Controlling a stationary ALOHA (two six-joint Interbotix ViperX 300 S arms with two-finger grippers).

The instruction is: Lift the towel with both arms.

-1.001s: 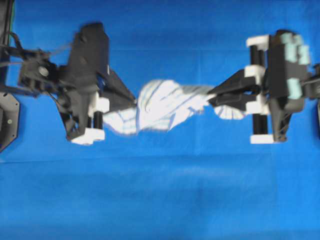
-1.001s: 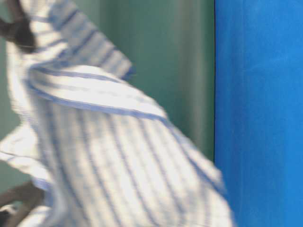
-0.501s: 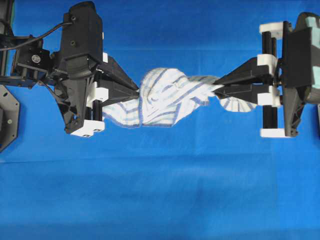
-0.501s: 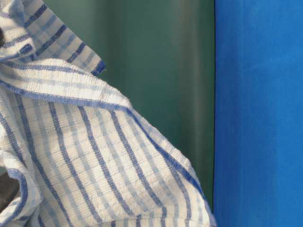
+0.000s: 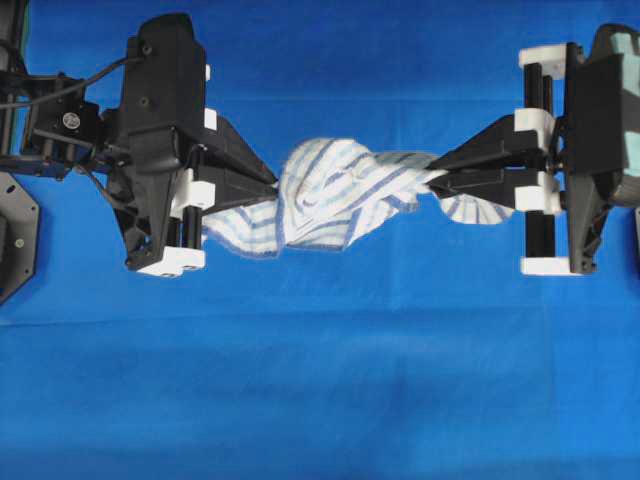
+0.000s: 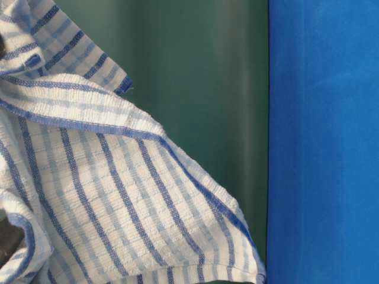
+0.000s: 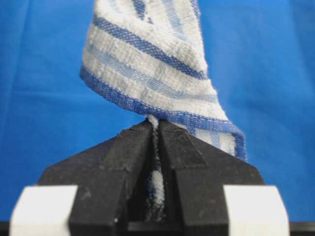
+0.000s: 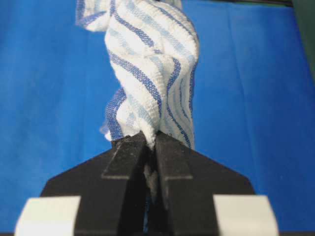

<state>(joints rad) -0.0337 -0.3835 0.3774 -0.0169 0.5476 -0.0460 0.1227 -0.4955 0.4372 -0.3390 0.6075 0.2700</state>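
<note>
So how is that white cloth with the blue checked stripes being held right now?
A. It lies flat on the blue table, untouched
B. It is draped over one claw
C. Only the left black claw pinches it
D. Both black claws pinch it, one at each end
D: the white blue-striped checked cloth stretches between the left gripper and the right gripper, and each wrist view shows fabric clamped between closed fingers.

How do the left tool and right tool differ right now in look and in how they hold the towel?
1. The right tool carries pale green patches on its body; the left tool is plain black and white.
2. Past the right tool, a short towel end sticks out behind its fingertips; past the left tool, a wider flap hangs below its fingers.

Shared: both are shut on the towel, cloth pinched between the fingers, holding it above the table cover.
</note>
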